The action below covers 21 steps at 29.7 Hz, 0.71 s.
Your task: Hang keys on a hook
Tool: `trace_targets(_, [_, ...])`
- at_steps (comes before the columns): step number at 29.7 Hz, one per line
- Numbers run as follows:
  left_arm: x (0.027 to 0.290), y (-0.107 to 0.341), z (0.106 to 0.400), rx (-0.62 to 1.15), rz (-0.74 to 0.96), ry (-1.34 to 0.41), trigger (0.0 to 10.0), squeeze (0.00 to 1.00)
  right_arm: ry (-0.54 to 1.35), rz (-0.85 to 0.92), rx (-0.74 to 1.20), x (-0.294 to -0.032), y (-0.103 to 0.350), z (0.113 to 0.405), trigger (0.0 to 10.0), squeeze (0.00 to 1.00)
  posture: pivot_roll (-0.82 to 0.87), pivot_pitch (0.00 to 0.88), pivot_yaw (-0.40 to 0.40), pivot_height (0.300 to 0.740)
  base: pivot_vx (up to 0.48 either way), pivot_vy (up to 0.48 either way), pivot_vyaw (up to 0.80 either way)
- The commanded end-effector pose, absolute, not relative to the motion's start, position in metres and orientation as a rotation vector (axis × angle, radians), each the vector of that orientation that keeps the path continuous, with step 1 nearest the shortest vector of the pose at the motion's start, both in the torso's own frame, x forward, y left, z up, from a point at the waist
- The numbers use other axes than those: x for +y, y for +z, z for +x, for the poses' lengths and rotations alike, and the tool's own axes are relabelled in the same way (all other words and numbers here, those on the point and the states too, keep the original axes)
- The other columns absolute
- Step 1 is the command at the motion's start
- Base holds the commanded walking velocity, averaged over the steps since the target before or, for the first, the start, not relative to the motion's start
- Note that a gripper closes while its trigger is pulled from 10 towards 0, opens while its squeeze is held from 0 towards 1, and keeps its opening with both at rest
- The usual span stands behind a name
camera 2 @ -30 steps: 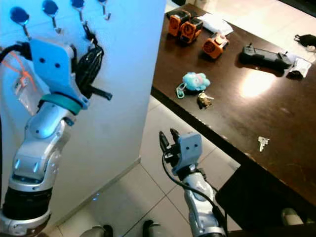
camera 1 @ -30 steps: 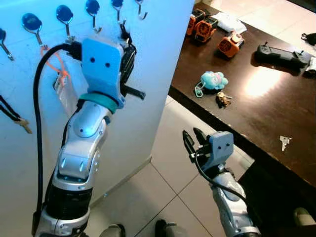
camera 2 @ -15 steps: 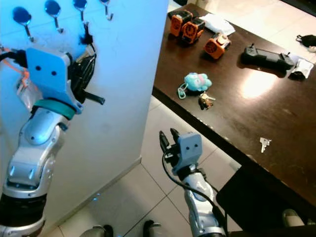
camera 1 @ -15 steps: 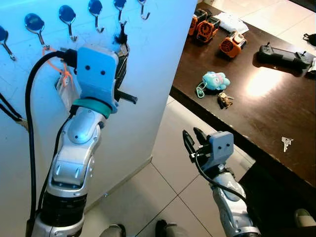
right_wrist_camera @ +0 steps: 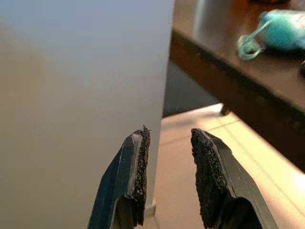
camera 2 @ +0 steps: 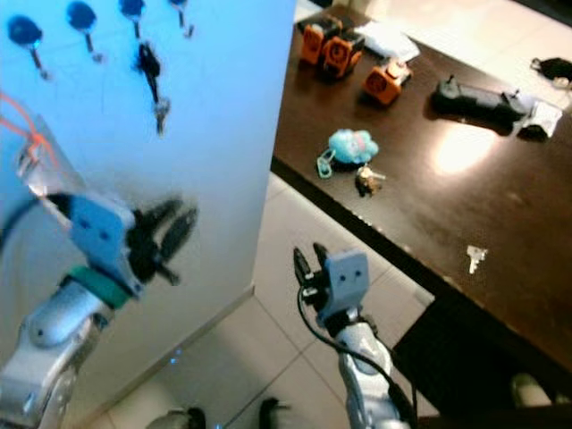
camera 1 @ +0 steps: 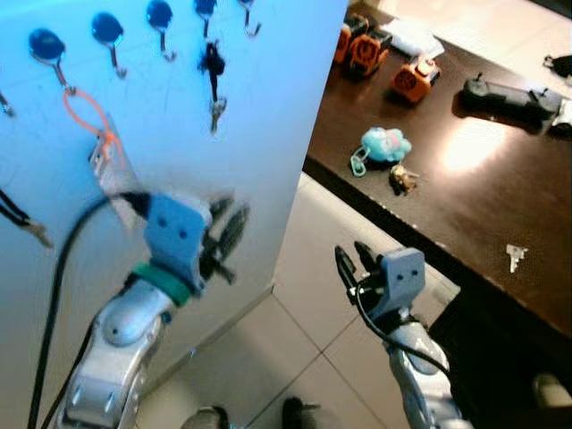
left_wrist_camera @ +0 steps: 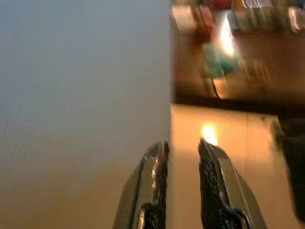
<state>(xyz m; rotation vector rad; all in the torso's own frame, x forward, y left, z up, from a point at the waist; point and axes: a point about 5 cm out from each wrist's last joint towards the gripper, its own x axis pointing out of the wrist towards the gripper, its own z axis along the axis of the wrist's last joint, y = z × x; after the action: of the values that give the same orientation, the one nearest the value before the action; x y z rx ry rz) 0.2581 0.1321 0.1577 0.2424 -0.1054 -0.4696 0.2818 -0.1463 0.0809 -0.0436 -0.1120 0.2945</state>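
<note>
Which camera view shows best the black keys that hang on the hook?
The left eye view: the black keys hang whole from a hook on the white wall. The right eye view shows them equally whole but slightly smaller. Both wrist views look along the wall and miss them.

Head cameras look down from above, sharing white wall and dark surface; wrist cameras peer close along their fingers toward both.
</note>
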Motion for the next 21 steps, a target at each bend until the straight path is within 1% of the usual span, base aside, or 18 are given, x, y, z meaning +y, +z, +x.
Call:
trace_targets(1, [0.131, 0.124, 0.254, 0.014, 0.293, -0.493, 10.0, 0.0, 0.293, -0.056, -0.052, -0.15, 0.066, 0.275, 10.0, 0.0, -0.02, 0.137, 0.001, 0.74, 0.0, 0.0, 0.0])
trace_targets(2, [0.131, 0.124, 0.254, 0.014, 0.293, -0.493, 10.0, 0.0, 0.293, -0.056, -0.052, -0.15, 0.066, 0.275, 10.0, 0.0, -0.02, 0.137, 0.001, 0.74, 0.0, 0.0, 0.0])
trace_targets(3, [0.137, 0.088, 0.25, 0.121, 0.358, -0.459, 10.0, 0.0, 0.296, -0.067, -0.003, -0.151, 0.053, 0.271, 10.0, 0.0, -0.02, 0.138, -0.002, 0.74, 0.0, 0.0, 0.0])
trace_targets(4, [0.137, 0.088, 0.25, 0.121, 0.358, -0.459, 10.0, 0.0, 0.296, -0.067, -0.003, -0.151, 0.053, 0.271, 10.0, 0.0, -0.02, 0.138, -0.002, 0.74, 0.0, 0.0, 0.0])
trace_targets(5, [0.143, 0.056, 0.245, 0.216, 0.409, -0.42, 10.0, 0.0, 0.299, -0.084, 0.055, -0.153, 0.04, 0.265, 10.0, 0.0, -0.03, 0.137, -0.008, 0.74, 0.0, 0.0, 0.0])
trace_targets(6, [0.154, 0.025, 0.239, 0.32, 0.45, -0.334, 10.0, 0.0, 0.298, -0.088, 0.148, -0.157, 0.019, 0.254, 10.0, 0.0, -0.03, 0.136, -0.009, 0.74, 0.0, 0.0, 0.0])
trace_targets(8, [0.154, 0.025, 0.239, 0.32, 0.45, -0.334, 10.0, 0.0, 0.298, -0.088, 0.148, -0.157, 0.019, 0.254, 10.0, 0.0, -0.03, 0.136, -0.009, 0.74, 0.0, 0.0, 0.0])
trace_targets(9, [0.163, -0.001, 0.231, 0.43, 0.464, -0.272, 10.0, 0.0, 0.296, -0.098, 0.247, -0.162, -0.001, 0.239, 10.0, 0.0, -0.04, 0.137, -0.009, 0.74, 0.0, 0.0, 0.0])
trace_targets(11, [0.163, -0.001, 0.231, 0.43, 0.464, -0.272, 10.0, 0.0, 0.296, -0.098, 0.247, -0.162, -0.001, 0.239, 10.0, 0.0, -0.04, 0.137, -0.009, 0.74, 0.0, 0.0, 0.0])
trace_targets(12, [0.172, -0.024, 0.217, 0.555, 0.469, -0.235, 10.0, 0.0, 0.278, -0.102, 0.382, -0.168, -0.026, 0.217, 10.0, 0.0, -0.04, 0.136, -0.012, 0.74, 0.0, 0.0, 0.0])
trace_targets(13, [0.178, -0.037, 0.206, 0.633, 0.474, -0.214, 10.0, 0.0, 0.259, -0.113, 0.498, -0.173, -0.046, 0.195, 10.0, 0.0, -0.06, 0.137, -0.011, 0.74, 0.0, 0.0, 0.0])
trace_targets(14, [0.178, -0.037, 0.206, 0.633, 0.474, -0.214, 10.0, 0.0, 0.259, -0.113, 0.498, -0.173, -0.046, 0.195, 10.0, 0.0, -0.06, 0.137, -0.011, 0.74, 0.0, 0.0, 0.0])
trace_targets(15, [0.181, -0.043, 0.2, 0.668, 0.468, -0.207, 10.0, 0.0, 0.236, -0.12, 0.574, -0.178, -0.059, 0.178, 10.0, 0.0, -0.06, 0.138, -0.007, 0.74, 0.0, 0.0, 0.0])
trace_targets(16, [0.181, -0.043, 0.2, 0.668, 0.468, -0.207, 10.0, 0.0, 0.236, -0.12, 0.574, -0.178, -0.059, 0.178, 10.0, 0.0, -0.06, 0.138, -0.007, 0.74, 0.0, 0.0, 0.0])
trace_targets(17, [0.181, -0.044, 0.199, 0.672, 0.46, -0.202, 10.0, 0.0, 0.208, -0.108, 0.609, -0.18, -0.065, 0.169, 10.0, 0.0, -0.07, 0.139, -0.003, 0.74, 0.0, 0.0, 0.0])
trace_targets(21, [0.179, -0.047, 0.201, 0.666, 0.467, -0.207, 10.0, 0.0, 0.168, -0.094, 0.625, -0.182, -0.068, 0.168, 10.0, 0.0, -0.07, 0.138, -0.002, 0.74, 0.0, 0.0, 0.0])
